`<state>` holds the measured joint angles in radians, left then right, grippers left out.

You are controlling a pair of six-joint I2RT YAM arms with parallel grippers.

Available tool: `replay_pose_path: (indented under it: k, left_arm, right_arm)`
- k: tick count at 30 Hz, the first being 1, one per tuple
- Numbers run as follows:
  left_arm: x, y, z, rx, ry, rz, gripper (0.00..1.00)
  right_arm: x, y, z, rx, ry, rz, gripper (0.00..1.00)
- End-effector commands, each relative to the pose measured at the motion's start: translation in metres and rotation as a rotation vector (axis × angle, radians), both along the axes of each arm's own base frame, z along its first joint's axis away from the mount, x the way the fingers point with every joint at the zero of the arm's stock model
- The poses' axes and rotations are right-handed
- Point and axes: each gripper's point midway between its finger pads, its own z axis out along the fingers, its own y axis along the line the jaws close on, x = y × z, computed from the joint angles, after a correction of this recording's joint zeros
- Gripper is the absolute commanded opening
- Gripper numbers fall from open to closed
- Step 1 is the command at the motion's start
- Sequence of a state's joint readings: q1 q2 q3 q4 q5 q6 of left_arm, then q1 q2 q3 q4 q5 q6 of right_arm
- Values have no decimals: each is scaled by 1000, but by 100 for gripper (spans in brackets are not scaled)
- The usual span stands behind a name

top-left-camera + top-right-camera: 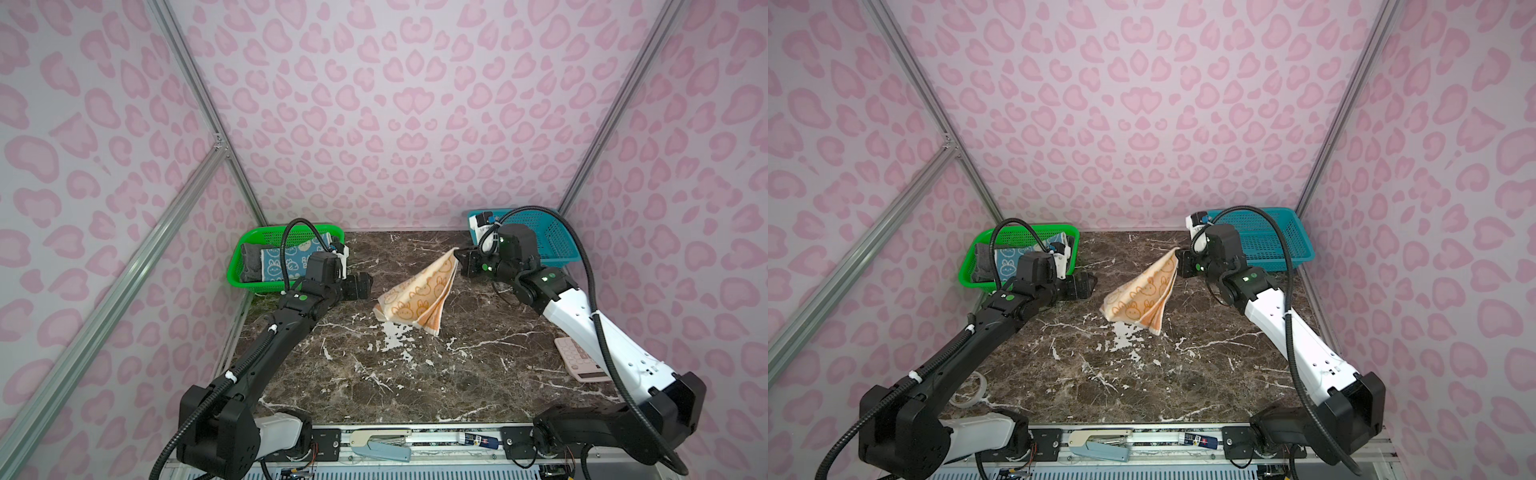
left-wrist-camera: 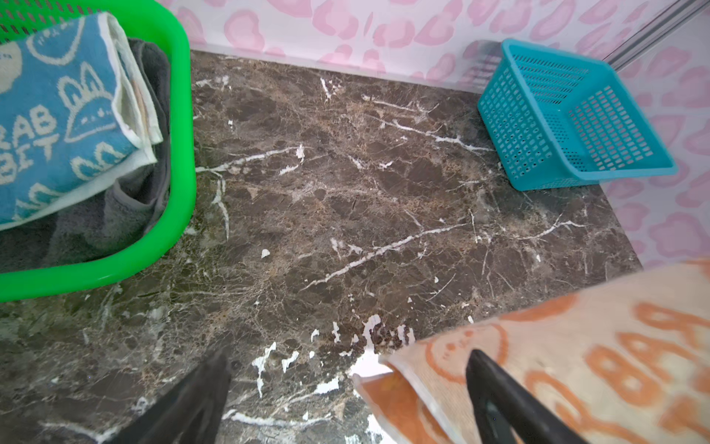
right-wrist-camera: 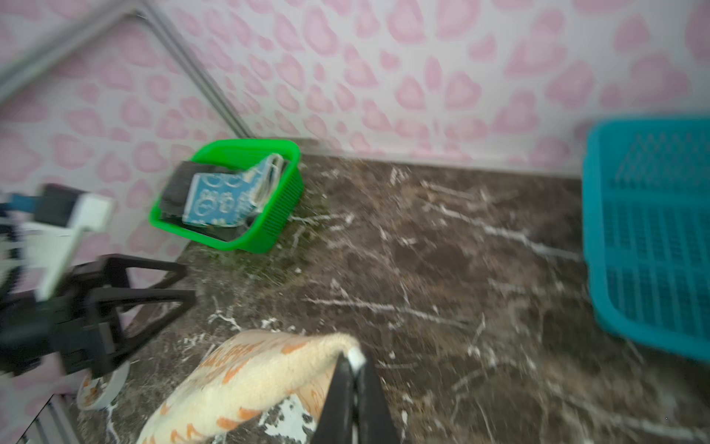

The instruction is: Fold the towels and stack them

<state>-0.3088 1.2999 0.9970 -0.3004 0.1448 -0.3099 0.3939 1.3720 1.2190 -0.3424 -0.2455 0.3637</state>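
Observation:
The orange-cream towel (image 1: 419,295) (image 1: 1142,297) hangs folded from one raised corner, and its lower edge hangs above the marble table (image 1: 415,374). My right gripper (image 1: 457,255) (image 1: 1177,259) (image 3: 355,361) is shut on that corner. My left gripper (image 1: 368,286) (image 1: 1090,284) (image 2: 347,353) stands open just left of the towel, whose low corner (image 2: 576,365) hangs clear of its fingers. The blue towel (image 1: 286,259) (image 2: 57,115) lies folded on the dark-grey towel (image 1: 251,262) (image 2: 126,207) inside the green basket (image 1: 299,228) (image 2: 184,153).
An empty teal basket (image 1: 548,241) (image 2: 576,115) stands at the back right corner. A pink calculator (image 1: 579,361) lies under my right arm, and a tape roll (image 1: 971,390) under my left arm. Patterned walls close in on three sides.

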Motion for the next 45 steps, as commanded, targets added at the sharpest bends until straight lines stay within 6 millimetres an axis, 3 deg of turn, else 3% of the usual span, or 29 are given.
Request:
replay_pose_path:
  k: [1,2,4,6,10,14,21,26,34,45]
  left_arm:
    - [4,-7,-14,-30,39,-16,97]
    - [6,-10,-19,-40,56,-21,97]
    - [9,-18,-25,-56,87,-40,98]
    - [10,-24,-33,-66,128,-63,98]
    - [6,-28,-49,-64,188,-82,98]
    - [-7,-37,-74,-84,278,-119,99]
    - [-32,-59,-132,-39,451,-171,96]
    - [-37,-73,-157,8,527,-195,89]
    - [-39,-78,-182,79,588,-203,80]
    - [-41,-74,-195,107,625,-189,53]
  right_arm:
    - [23,-34,-53,60,129,-192,17]
    - [30,-49,-72,50,171,-232,19]
    - [41,-68,-104,22,259,-277,39]
    - [49,-79,-122,-27,310,-289,44]
    - [44,-75,-119,-82,274,-255,51]
    - [22,-55,-117,-192,259,-150,48]
    - [-30,-36,-165,-281,410,-97,48]
    - [-58,-21,-189,-259,483,-86,48]
    - [-82,-11,-212,-245,563,-112,48]
    - [-89,-5,-238,-246,643,-120,48]
